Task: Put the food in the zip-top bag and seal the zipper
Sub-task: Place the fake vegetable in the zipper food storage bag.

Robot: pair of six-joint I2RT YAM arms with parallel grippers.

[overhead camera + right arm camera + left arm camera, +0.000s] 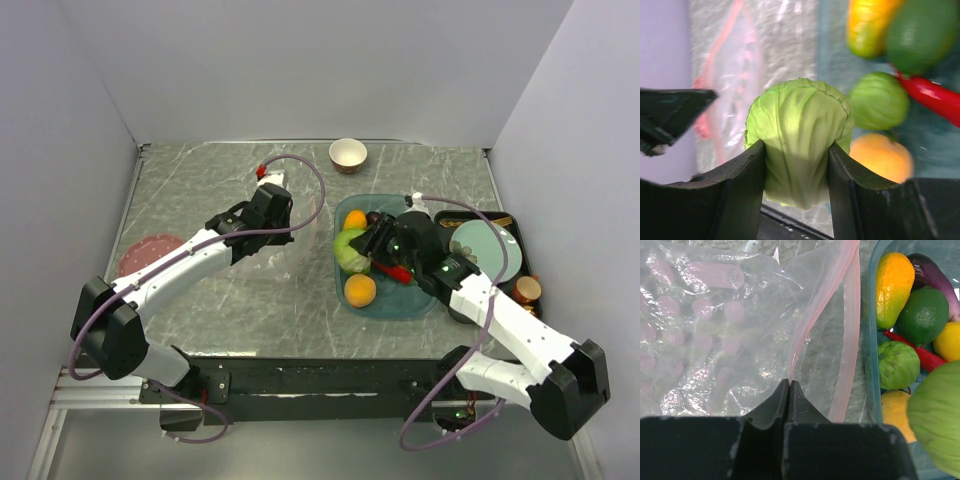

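Right gripper (pixel 796 150) grips cabbage (pixel 799 115) mid-body over tray (pixel 871 340), likely light and slick, while left gripper (pixel 789 390) is pinched shut on floppy bag (pixel 730 340) mouth edge beside tray

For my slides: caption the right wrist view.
Right pincer holds the green cabbage by the teal tray.

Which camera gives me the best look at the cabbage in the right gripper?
Right wrist: the cabbage fills the centre, held in the right gripper. Left wrist catches only a blurred part at its lower-right edge; top external shows it small.
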